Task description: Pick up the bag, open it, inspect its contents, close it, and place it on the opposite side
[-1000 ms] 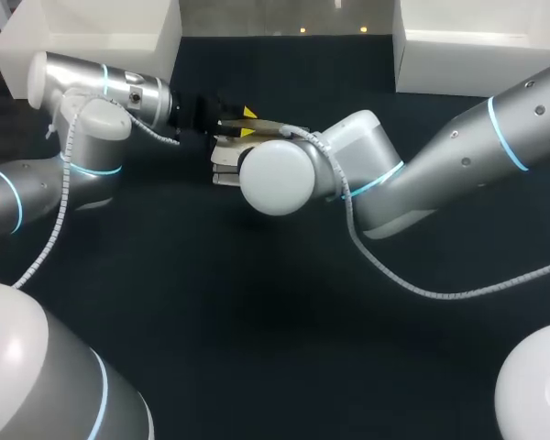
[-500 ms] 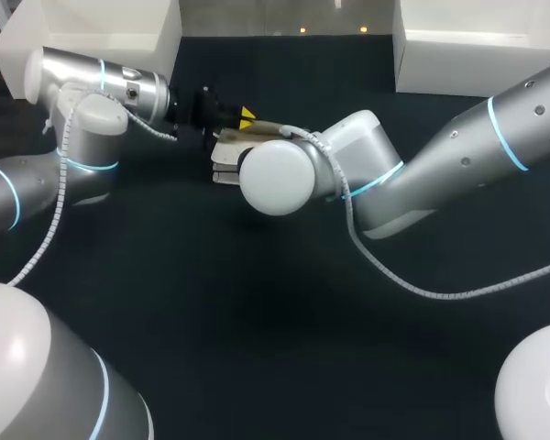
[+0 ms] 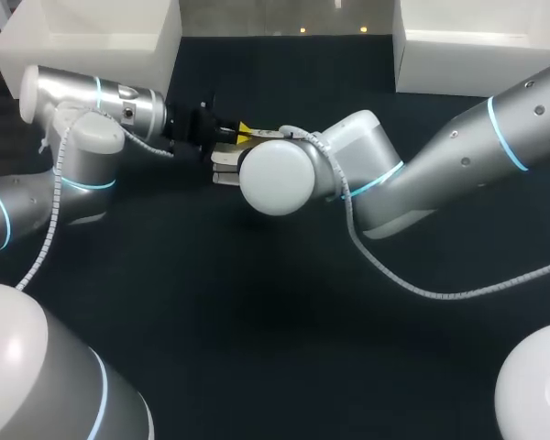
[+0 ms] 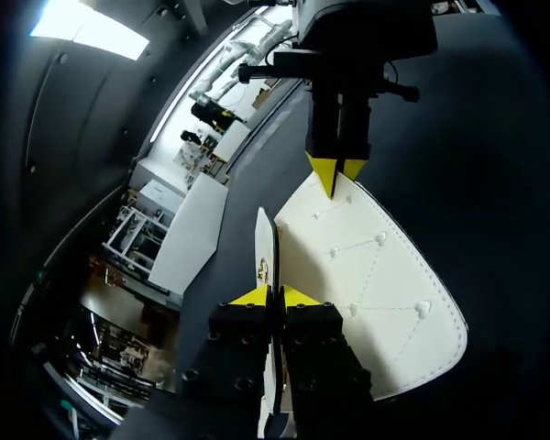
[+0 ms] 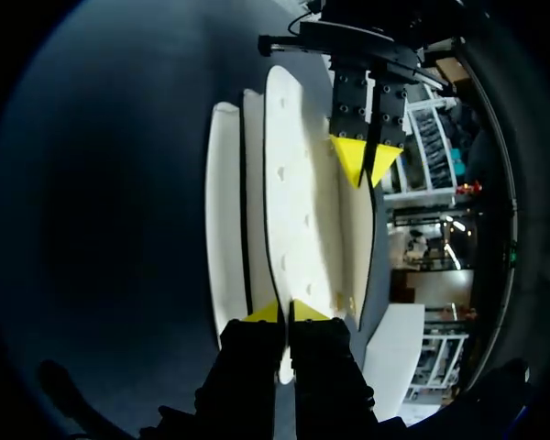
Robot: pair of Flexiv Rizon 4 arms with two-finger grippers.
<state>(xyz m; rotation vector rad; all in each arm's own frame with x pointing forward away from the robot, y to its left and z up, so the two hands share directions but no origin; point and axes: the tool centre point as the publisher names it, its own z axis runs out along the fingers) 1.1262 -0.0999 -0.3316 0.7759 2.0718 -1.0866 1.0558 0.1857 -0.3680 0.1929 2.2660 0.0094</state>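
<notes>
Bag (image 4: 376, 275) (white, stitched, rounded flap) nipped between the closed jaws of left gripper (image 4: 273, 295) and right gripper (image 5: 287, 312).

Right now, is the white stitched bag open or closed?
Partly open: the left gripper and right gripper each pinch one panel of the white stitched bag, a dark gap between panels.
</notes>
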